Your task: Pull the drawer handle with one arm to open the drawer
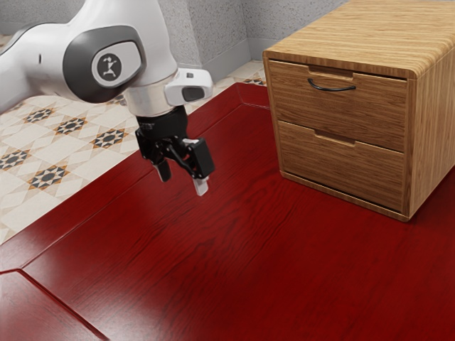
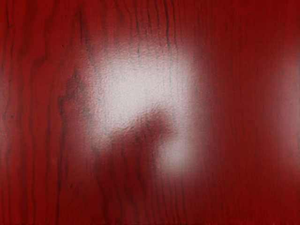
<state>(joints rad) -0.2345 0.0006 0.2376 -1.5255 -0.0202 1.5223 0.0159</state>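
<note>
A light wooden cabinet (image 1: pixel 370 106) with two drawers stands on the red table at the exterior view's right. Its top drawer (image 1: pixel 341 106) carries a thin dark wire handle (image 1: pixel 331 87); the lower drawer (image 1: pixel 345 165) has none that I can see. Both drawer fronts sit flush with the cabinet. My gripper (image 1: pixel 183 179) hangs a little above the table, well to the left of the cabinet and lower than the handle, fingers pointing down and apart, with nothing between them. The wrist view looks straight down on the red table top (image 2: pixel 234 140), with a bright glare patch on it.
The dark red wooden table (image 1: pixel 234 270) stretches wide in front of and beside the cabinet. Beyond its far edge lies a patterned tile floor (image 1: pixel 57 135) and a grey wall (image 1: pixel 213 28). My white arm (image 1: pixel 92 57) comes in from the upper left.
</note>
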